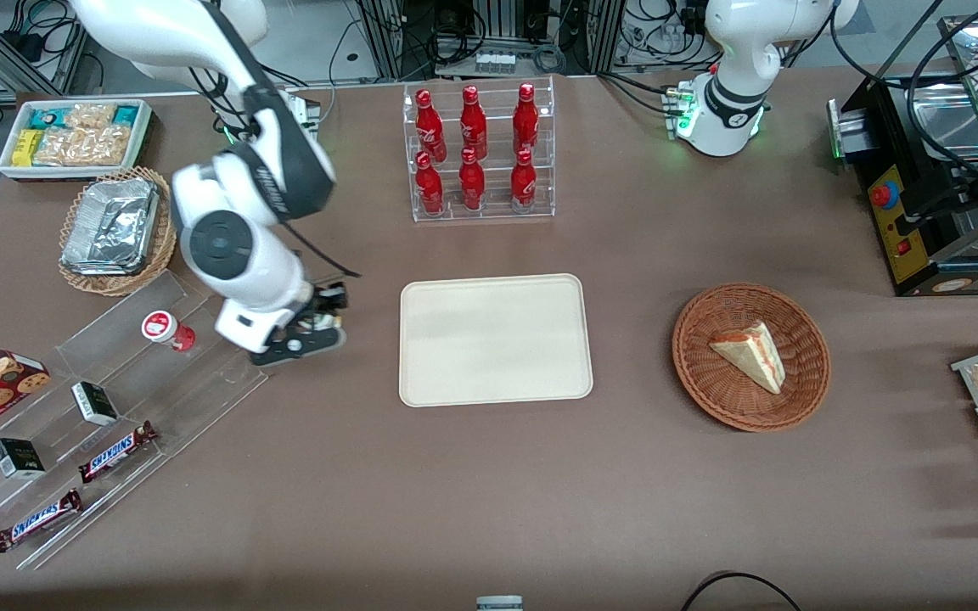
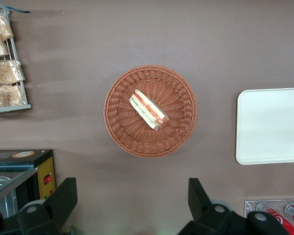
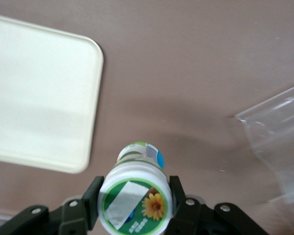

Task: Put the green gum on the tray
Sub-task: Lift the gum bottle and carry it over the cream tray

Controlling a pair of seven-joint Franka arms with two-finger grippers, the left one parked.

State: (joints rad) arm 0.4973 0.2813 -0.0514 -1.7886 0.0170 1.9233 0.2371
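**Green gum held in gripper beside tray**

We find the gripper point(image 1: 319, 327) at centre-left of the front view, above the brown table point(image 1: 489, 475) and just beside the edge of the tray point(image 1: 495, 339) that faces the working arm's end. The right wrist view shows the green gum point(image 3: 134, 200) pinched between the two fingers point(image 3: 179, 196), which press against its white lid from either side. The lid bears a green mark with an orange flower. The bottle is clear of the table surface, and its shadow falls on the cloth near the tray's rounded corner. In the front view the bottle is largely hidden by the gripper.

The tray lies flat at the centre of the front view with nothing on it.

We note a red-bodied bottle point(image 1: 168, 330) standing on the clear acrylic stand point(image 1: 107, 407) at the left of the front view, close to the gripper but apart from it. Snickers bars point(image 1: 118, 451) lie on the same stand at lower left. The wicker basket point(image 1: 750, 356) with a sandwich wedge point(image 1: 750, 354) sits at the right of the tray, toward the parked arm's end.
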